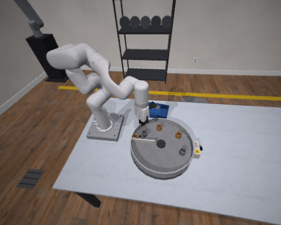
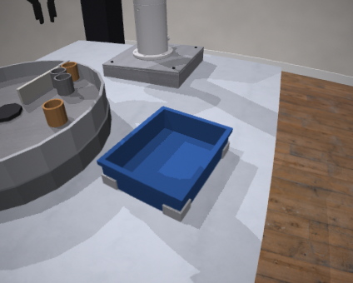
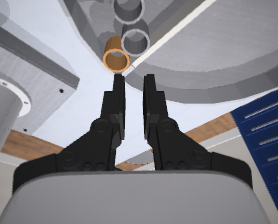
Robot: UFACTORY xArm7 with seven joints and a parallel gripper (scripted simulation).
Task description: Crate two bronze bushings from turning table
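Note:
The grey turning table holds three bronze bushings and several grey bushings. The blue crate stands empty beside the table, also in the top view. My gripper hangs above the table's rim on the crate side, fingers a narrow gap apart with nothing between them. In the wrist view the gripper is just short of a bronze bushing, with two grey bushings beyond it. In the exterior view the fingertips show at top left.
A pale divider bar lies across the turning table next to the bronze and grey bushings at its edge. A black hub marks its centre. The arm's base plate stands behind the crate. A small white and yellow box sits at the table's right rim.

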